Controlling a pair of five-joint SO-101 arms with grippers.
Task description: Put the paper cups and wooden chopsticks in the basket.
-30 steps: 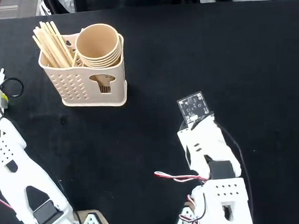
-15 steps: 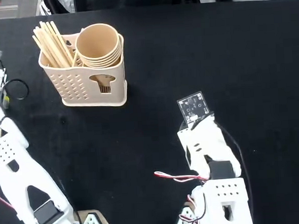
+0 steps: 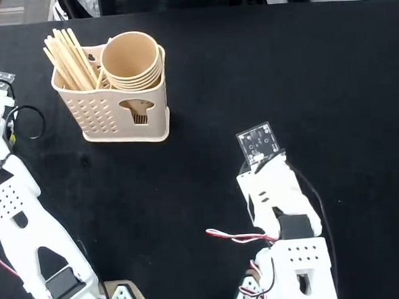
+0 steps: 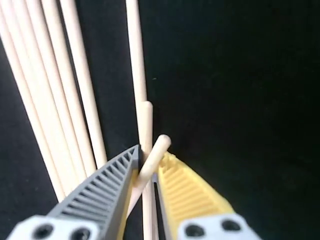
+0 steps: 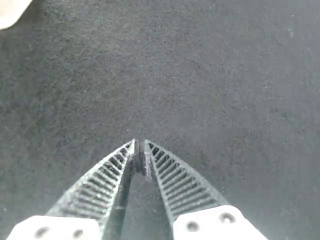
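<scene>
Left pincer (image 4: 151,156) was closed tight on one wooden chopstick (image 4: 157,147), whose blunt end poked out slantwise just past the tips, crossing them at an angle instead of running in line with them. A second chopstick end (image 4: 145,117) lay right against it; whether that one was clamped too I could not tell. More loose chopsticks (image 4: 60,90) ran lengthwise away from the pincer, side by side over the dark worktop (image 4: 240,75). How much of the held stick trailed behind the tips was hidden.

From above, the left arm (image 3: 12,195) sat at the far left edge, and the basket (image 3: 109,118) stood near it, toward its own right, with a bundle of chopsticks (image 3: 68,59) leaning in one part and stacked paper cups (image 3: 131,59) in the other. The right pincer (image 5: 139,152) was shut with nothing in it, over bare worktop, well apart from the basket. The left arm was plainly the nearer one, and the coming move likely turned on carrying the slanted stick rightward and tipping it upright beside the bundle
</scene>
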